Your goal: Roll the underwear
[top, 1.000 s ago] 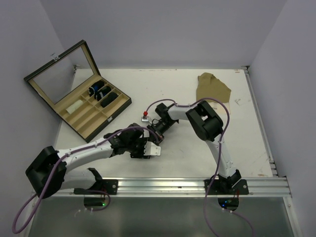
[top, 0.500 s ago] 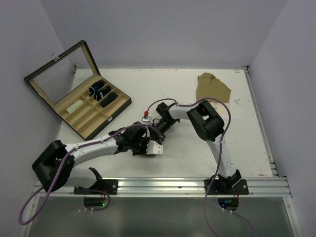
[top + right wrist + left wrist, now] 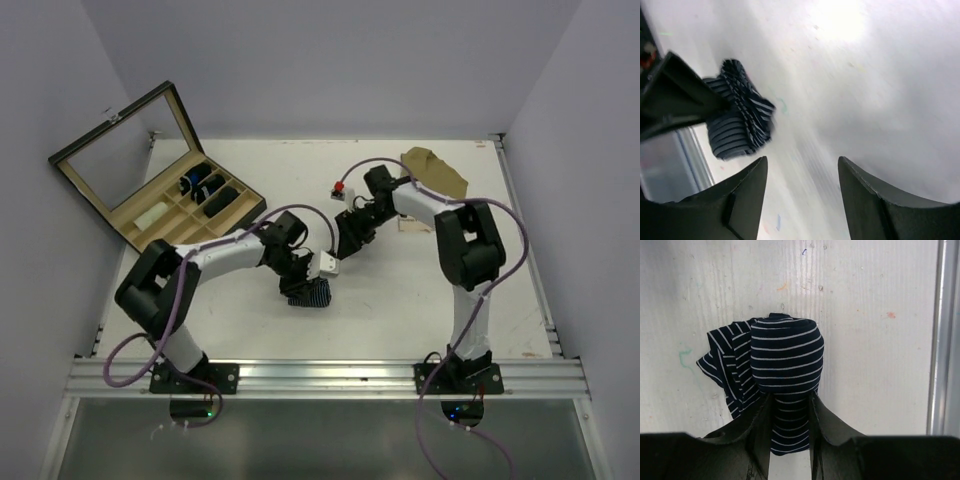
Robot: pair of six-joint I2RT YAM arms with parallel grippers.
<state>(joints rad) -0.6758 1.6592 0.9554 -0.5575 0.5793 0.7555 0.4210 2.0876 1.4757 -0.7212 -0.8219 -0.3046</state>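
Observation:
The underwear [image 3: 786, 360] is a navy roll with thin white stripes, lying on the white table with a loose flap on its left side. My left gripper [image 3: 790, 407] is shut on the roll's near end, one finger on each side. From above, the underwear [image 3: 309, 294] sits at the table's middle front, under the left gripper [image 3: 298, 278]. My right gripper [image 3: 346, 243] stands open and empty a little behind and to the right of it, apart from it. Its wrist view shows the underwear [image 3: 738, 119] ahead on the left, beyond the left gripper.
An open wooden organiser box [image 3: 240, 216] stands at the back left, with dark rolled items [image 3: 206, 190] and a white one [image 3: 152, 215] in its compartments. A tan cloth [image 3: 432, 170] lies at the back right. A metal rail [image 3: 939, 335] runs along the table's near edge.
The right gripper has opened and pulled back to the right, away from the roll. The left gripper has closed on the underwear and its arm has swung toward the table's middle.

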